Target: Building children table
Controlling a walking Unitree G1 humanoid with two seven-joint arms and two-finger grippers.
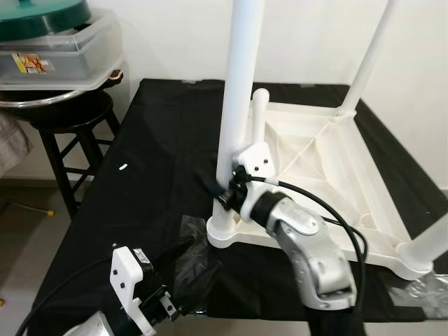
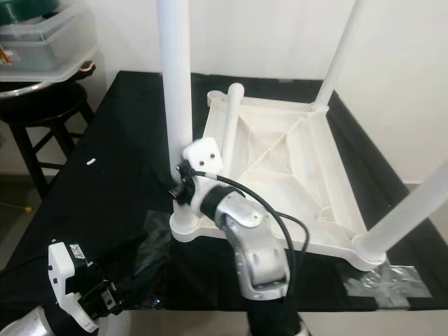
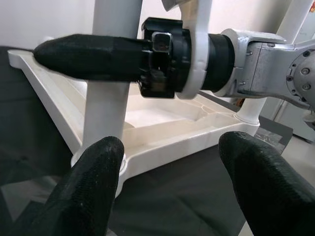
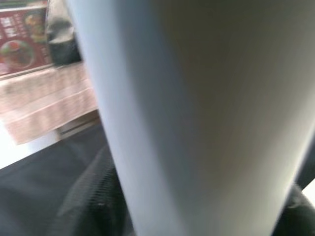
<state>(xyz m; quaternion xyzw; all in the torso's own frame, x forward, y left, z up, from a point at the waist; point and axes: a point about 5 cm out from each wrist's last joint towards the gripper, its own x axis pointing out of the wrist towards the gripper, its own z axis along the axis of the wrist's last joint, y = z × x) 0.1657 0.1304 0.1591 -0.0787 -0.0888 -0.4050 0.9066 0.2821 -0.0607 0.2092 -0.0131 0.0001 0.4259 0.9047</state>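
One black-draped counter (image 1: 161, 189) carries the white children's table (image 1: 329, 182), which lies upside down across the counter's right half with its underside ribs facing up. Three of its legs stand upright, long axes vertical, at the corners; another lies loose on the table's underside. At the near-left corner, the nearest leg (image 1: 238, 91) rises out of the frame's top. The right pincer (image 1: 225, 187) reaches in from the near edge and has its fingers open around this leg just above its socket. The left pincer (image 3: 167, 162) hovers low near the counter's near edge, fingers (image 3: 93, 182) spread apart, pointing at the same leg's base. A black stool (image 1: 66, 122) stands beyond the counter's left edge, bearing a clear plastic bin (image 1: 63, 56).
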